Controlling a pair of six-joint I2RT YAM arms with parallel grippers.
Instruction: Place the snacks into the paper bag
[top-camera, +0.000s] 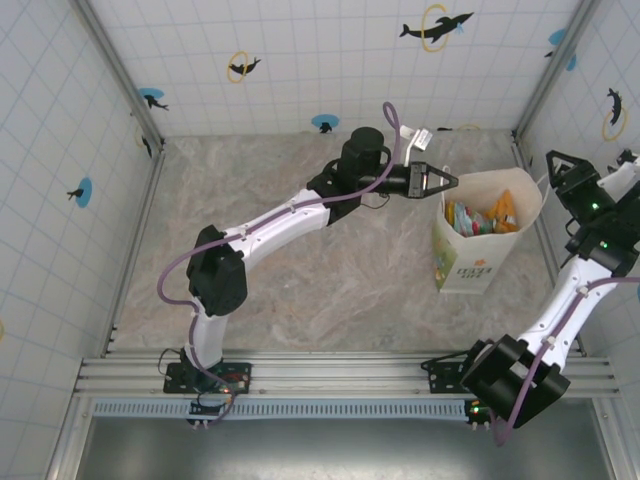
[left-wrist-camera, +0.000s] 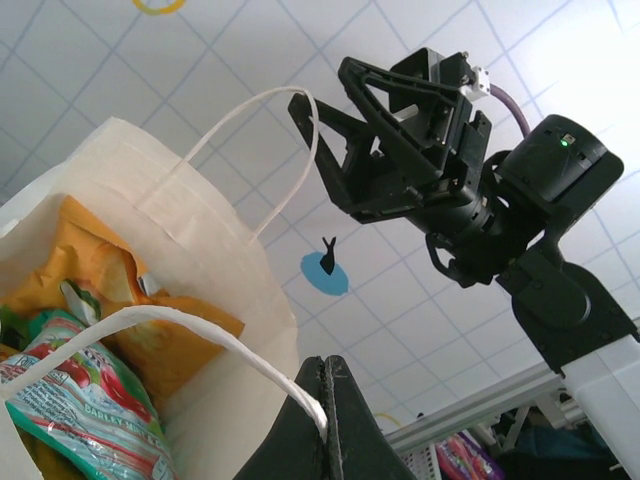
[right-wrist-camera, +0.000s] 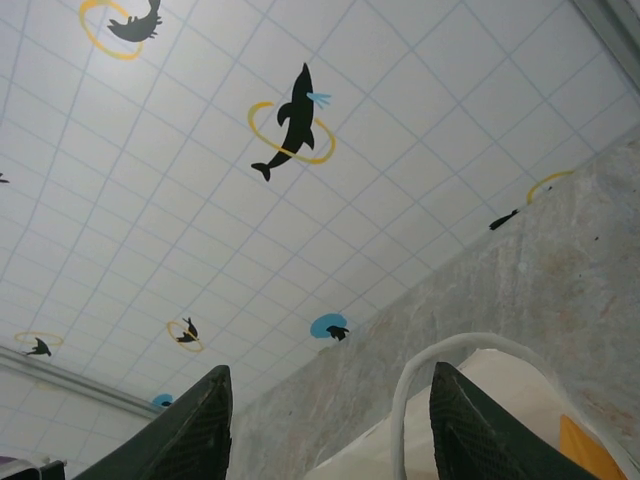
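The cream paper bag (top-camera: 478, 255) stands upright on the right side of the table, and several snacks (top-camera: 478, 217) lie inside it. In the left wrist view an orange packet (left-wrist-camera: 95, 255) and a green and red packet (left-wrist-camera: 70, 395) show in the bag's mouth. My left gripper (top-camera: 452, 182) is at the bag's left rim, shut on the near white loop handle (left-wrist-camera: 215, 345). My right gripper (top-camera: 556, 170) hangs open at the bag's right side. The far handle (right-wrist-camera: 425, 375) rises between its fingers, close to the right fingertip (right-wrist-camera: 470, 425).
The tiled right wall (top-camera: 600, 60) stands close behind the right arm. The marble tabletop (top-camera: 300, 260) stretches left of the bag. The left arm's forearm (top-camera: 290, 215) reaches diagonally across it. A metal rail (top-camera: 330, 375) runs along the near edge.
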